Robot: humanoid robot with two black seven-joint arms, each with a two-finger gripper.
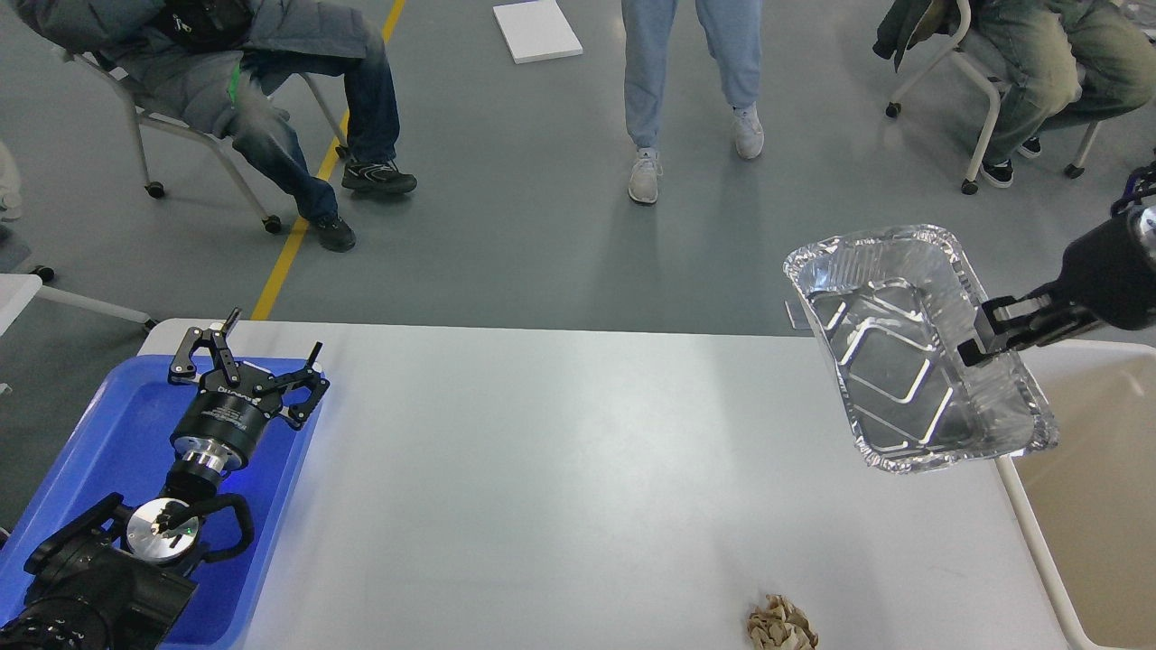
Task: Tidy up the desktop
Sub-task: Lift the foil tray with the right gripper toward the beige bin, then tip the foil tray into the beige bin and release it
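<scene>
The desktop (560,469) is a wide light grey-white tabletop. My right gripper (984,336) is shut on the right rim of a shiny aluminium foil tray (903,361) and holds it tilted in the air above the desktop's right edge. A crumpled brown paper ball (782,625) lies on the desktop near the front edge. My left gripper (257,348) is open and empty, hovering over the far end of the blue plastic tray (99,442) at the left.
A beige white-rimmed bin (1097,487) stands just right of the desktop, under my right arm. People sit and stand on the floor beyond the table. A white board (536,30) lies on the floor.
</scene>
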